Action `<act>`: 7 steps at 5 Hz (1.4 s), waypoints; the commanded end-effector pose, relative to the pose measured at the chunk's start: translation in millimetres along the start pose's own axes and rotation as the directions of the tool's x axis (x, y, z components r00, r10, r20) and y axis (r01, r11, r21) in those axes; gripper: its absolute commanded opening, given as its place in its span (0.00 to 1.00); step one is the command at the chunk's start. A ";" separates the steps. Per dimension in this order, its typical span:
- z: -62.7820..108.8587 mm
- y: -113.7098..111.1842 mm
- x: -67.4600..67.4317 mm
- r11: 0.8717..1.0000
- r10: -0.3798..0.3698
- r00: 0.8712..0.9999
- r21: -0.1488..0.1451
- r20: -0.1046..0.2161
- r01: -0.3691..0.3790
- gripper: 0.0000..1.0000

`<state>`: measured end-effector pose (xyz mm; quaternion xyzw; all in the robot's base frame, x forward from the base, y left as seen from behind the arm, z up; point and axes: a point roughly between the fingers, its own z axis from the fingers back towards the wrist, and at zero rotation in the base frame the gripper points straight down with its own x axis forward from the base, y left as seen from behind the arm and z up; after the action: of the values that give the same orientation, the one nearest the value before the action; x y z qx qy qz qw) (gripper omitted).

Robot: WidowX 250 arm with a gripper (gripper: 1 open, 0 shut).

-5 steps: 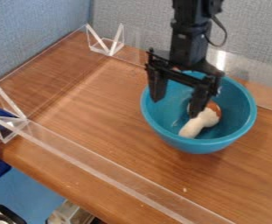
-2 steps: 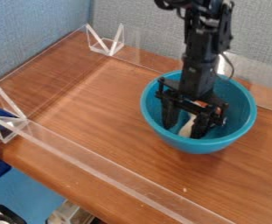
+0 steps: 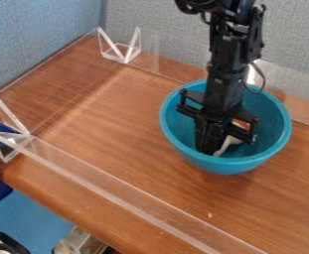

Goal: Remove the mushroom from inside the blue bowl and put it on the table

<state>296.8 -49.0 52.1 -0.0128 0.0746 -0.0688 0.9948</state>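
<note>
The blue bowl (image 3: 180,132) stands on the table (image 3: 103,114) at the right of the camera view. My gripper (image 3: 220,139) points straight down and reaches into the bowl. Its black fingers (image 3: 205,127) have closed together over the mushroom (image 3: 231,148). Only a bit of cream-white stem shows below the fingers, and a sliver of orange cap shows to their right. The mushroom still lies low in the bowl, near its bottom.
Low clear acrylic walls (image 3: 103,189) edge the table, held by triangular brackets at the back (image 3: 117,45) and at the left (image 3: 8,139). Bare wood stretches to the left of the bowl. A blue backdrop stands behind.
The gripper came down from above the rim into the bowl with its fingers wide apart. They have since closed in on the mushroom.
</note>
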 end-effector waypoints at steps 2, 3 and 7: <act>25.5 3.6 -0.4 1.000 -0.005 0.998 0.008 0.062 0.004 0.00; 33.0 5.6 -1.6 1.000 -0.005 0.997 0.010 0.075 0.004 0.00; 137.2 76.1 -13.2 0.988 0.150 0.957 -0.004 0.250 -0.154 0.00</act>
<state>312.4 32.7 159.3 -0.0118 -0.0043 0.0188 0.9997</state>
